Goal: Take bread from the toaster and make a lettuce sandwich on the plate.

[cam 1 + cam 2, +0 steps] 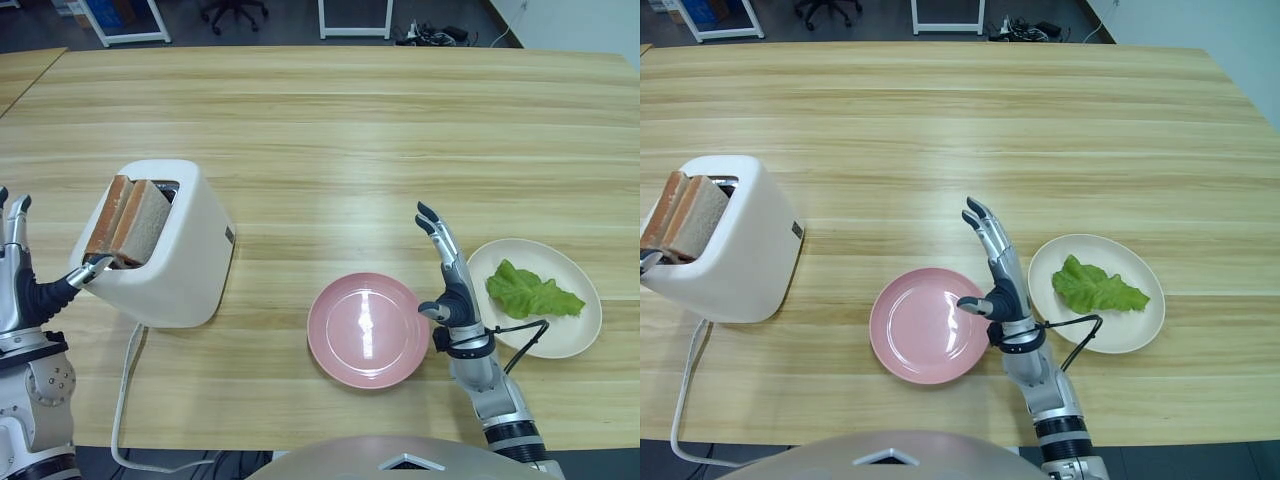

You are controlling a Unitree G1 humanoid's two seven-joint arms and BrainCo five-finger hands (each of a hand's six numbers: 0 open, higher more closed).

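While my left robot hand (pixel 22 292) is spread empty, I'd pinch the light, crumbly bread (pixel 128 222) by its raised top.

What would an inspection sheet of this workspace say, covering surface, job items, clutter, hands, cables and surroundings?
Surface: wooden table, one long top.
Job's things: white toaster on the left with two bread slices standing in it; empty pink plate in the middle; cream plate on the right holding a lettuce leaf.
Clutter: nothing seen.
Hands: left hand beside the toaster, holding nothing; right hand upright between the plates, fingers straight, empty.
Cables: toaster cord runs off the near edge; thin black cable loops from the right wrist over the cream plate's rim.
Surroundings: chair base and floor cables beyond the table.
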